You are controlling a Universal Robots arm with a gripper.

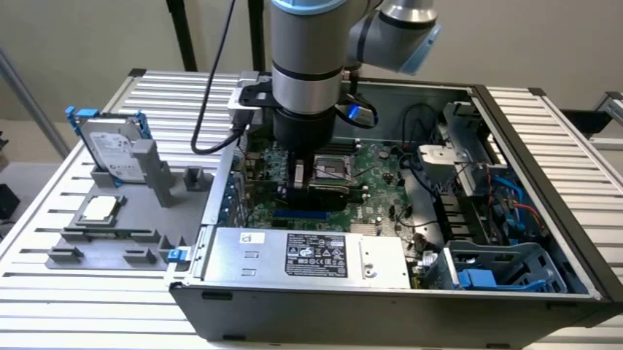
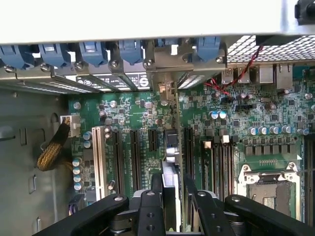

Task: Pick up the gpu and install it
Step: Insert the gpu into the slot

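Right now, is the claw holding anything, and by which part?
Yes. The claw is shut on the gpu, gripping its upper edge with the card standing on edge over the motherboard slots inside the computer case.

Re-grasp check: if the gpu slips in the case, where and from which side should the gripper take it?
By its upper long edge, from straight above. The gpu stands on edge over the motherboard slots, so only that edge is free. The gripper already straddles it that way, one finger on each flat face.
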